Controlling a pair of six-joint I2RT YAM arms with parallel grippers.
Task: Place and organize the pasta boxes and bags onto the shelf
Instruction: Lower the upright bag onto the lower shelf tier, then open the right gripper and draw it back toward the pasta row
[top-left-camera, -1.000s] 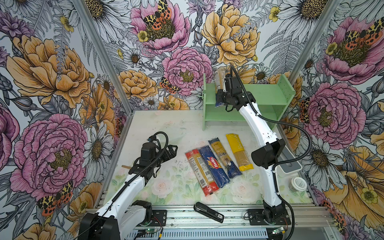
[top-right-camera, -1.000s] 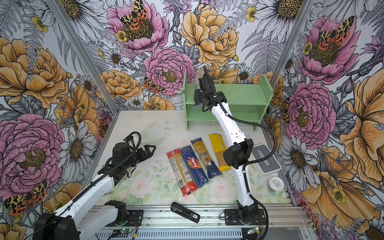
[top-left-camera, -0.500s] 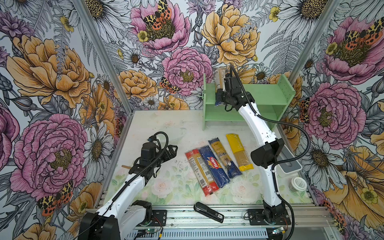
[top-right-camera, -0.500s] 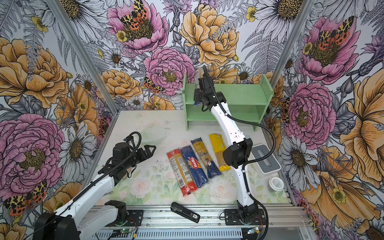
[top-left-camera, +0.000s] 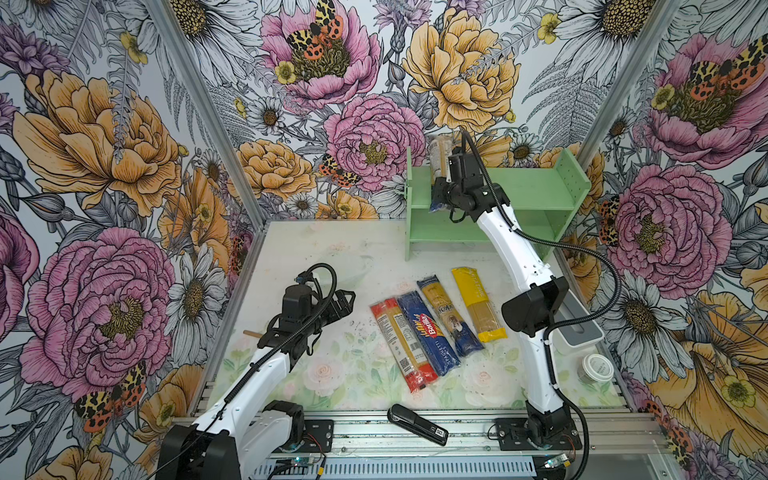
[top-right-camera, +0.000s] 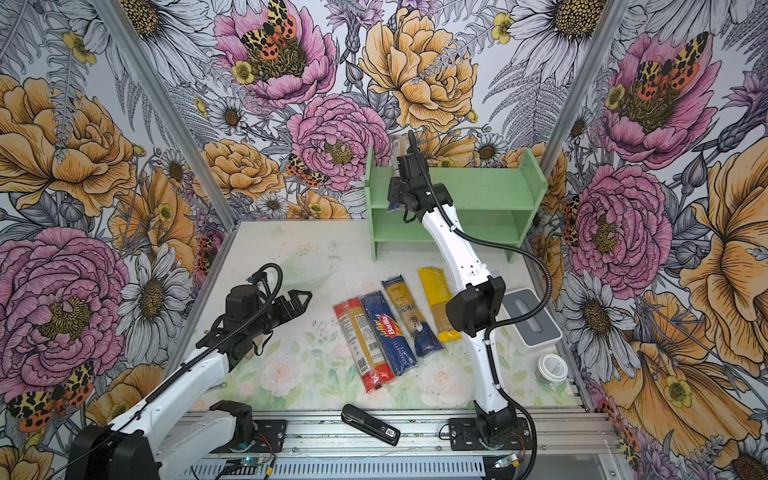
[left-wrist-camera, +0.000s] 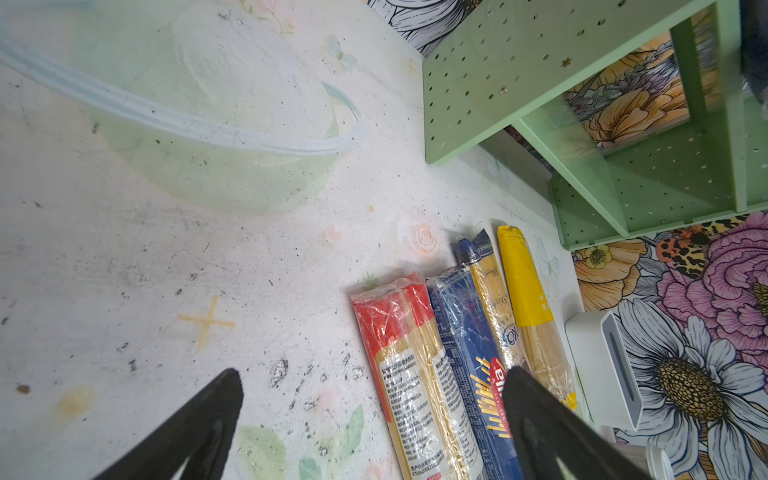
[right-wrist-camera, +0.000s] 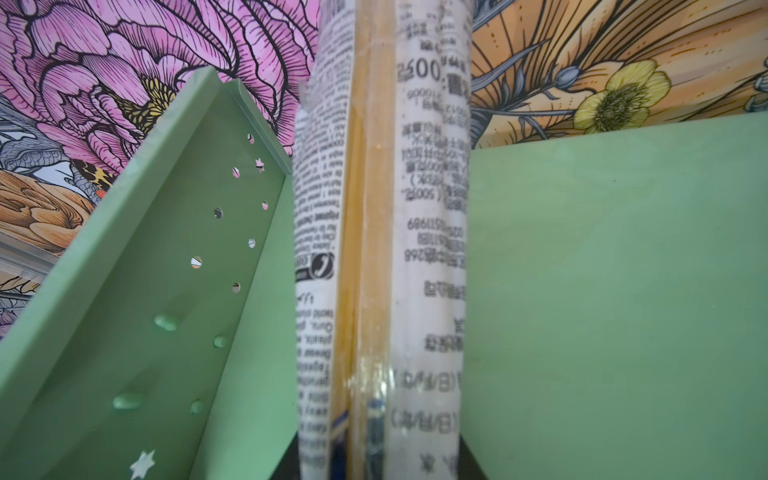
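In both top views the right gripper (top-left-camera: 441, 189) is clamped on the clear pack (top-left-camera: 438, 150), which stands on end at the left end of the shelf (top-left-camera: 534, 189), just beside its left side panel. The pack's dark-blue lower end shows at the front edge of the upper tier; whether it rests on the tier I cannot tell. Four packs lie side by side on the table (top-left-camera: 332, 257) in front of the shelf: the red pack (top-left-camera: 401, 345), the Barilla pack (top-left-camera: 428, 334), the blue-gold pack (top-left-camera: 449, 316) and the yellow pack (top-left-camera: 478, 303). The left gripper (top-left-camera: 347, 297) hangs over the table left of them, jaws wide apart and empty. A stapler (top-left-camera: 417, 424) lies on the front rail, and a white box (top-left-camera: 579, 328) sits by the right wall. In the left wrist view both fingers (left-wrist-camera: 199, 428) are spread wide with nothing between them, the four packs are near one fingertip, and the table top's faint printed pattern lies beyond. In the right wrist view the clear pack (right-wrist-camera: 382, 249) fills the centre, pinched between the jaws, with the shelf's holed side panel (right-wrist-camera: 166, 270) close beside it.
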